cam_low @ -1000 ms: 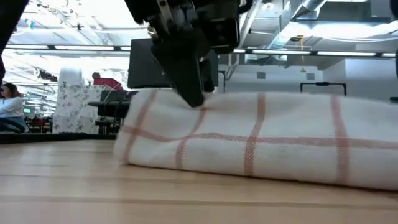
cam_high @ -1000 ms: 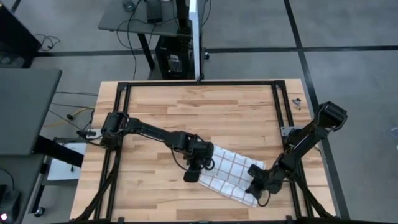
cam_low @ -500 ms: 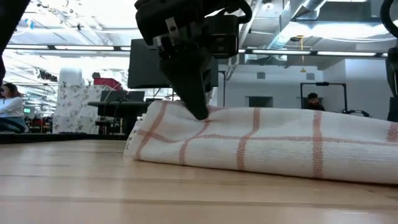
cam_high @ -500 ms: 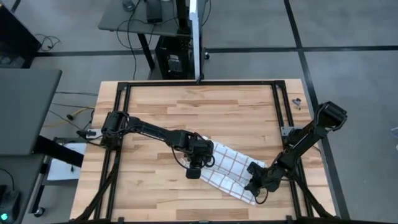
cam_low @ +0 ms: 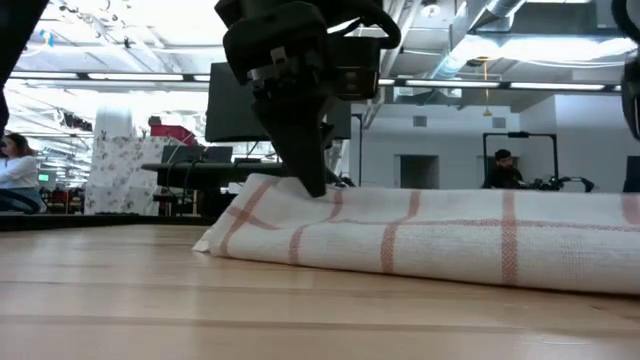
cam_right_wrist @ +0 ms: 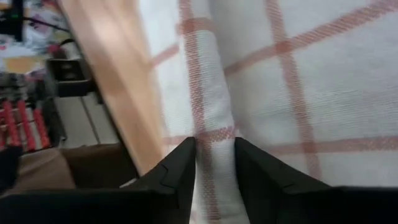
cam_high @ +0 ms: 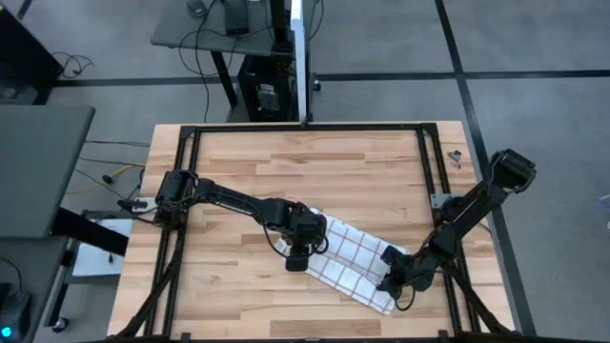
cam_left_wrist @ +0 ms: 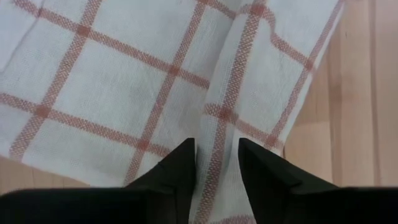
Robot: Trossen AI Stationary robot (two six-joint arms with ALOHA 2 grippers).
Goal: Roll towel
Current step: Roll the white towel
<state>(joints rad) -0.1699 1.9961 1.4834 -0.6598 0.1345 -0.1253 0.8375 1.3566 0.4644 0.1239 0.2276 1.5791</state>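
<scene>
The towel [cam_high: 348, 262], white with a red-brown grid, lies on the wooden table [cam_high: 238, 162] as a folded strip. It runs slantwise from the middle toward the near right corner. In the low view the towel [cam_low: 430, 235] is a low bundle resting on the wood. My left gripper [cam_high: 297, 259] is at its left end, open, with a ridge of cloth between the fingers [cam_left_wrist: 217, 155]. My right gripper [cam_high: 389, 286] is at the towel's near right end, also open over a ridge [cam_right_wrist: 214, 155]. My left gripper stands with its parted fingers [cam_left_wrist: 177, 168] on either side of a raised fold [cam_left_wrist: 219, 124] near the towel's left end. It slants down from above. One fingertip [cam_low: 316, 180] rests on top of the cloth, which lies on the table. My right gripper has its parted fingers [cam_right_wrist: 177, 165] on either side of a raised fold [cam_right_wrist: 210, 106] along the towel's edge near the table's rim. I cannot tell whether they touch it.
Black frame rails [cam_high: 181, 191] run along the table's left, far and right sides. A small dark object [cam_high: 455, 155] lies at the far right edge. The near table edge is close behind my right gripper. Bare wood [cam_high: 315, 167] spreads over the far half.
The towel has sunk from a thick raised bundle to a flatter one on the table, and its left end has drawn slightly inward. My left gripper has tipped a little over that end. My right gripper has risen slightly.
</scene>
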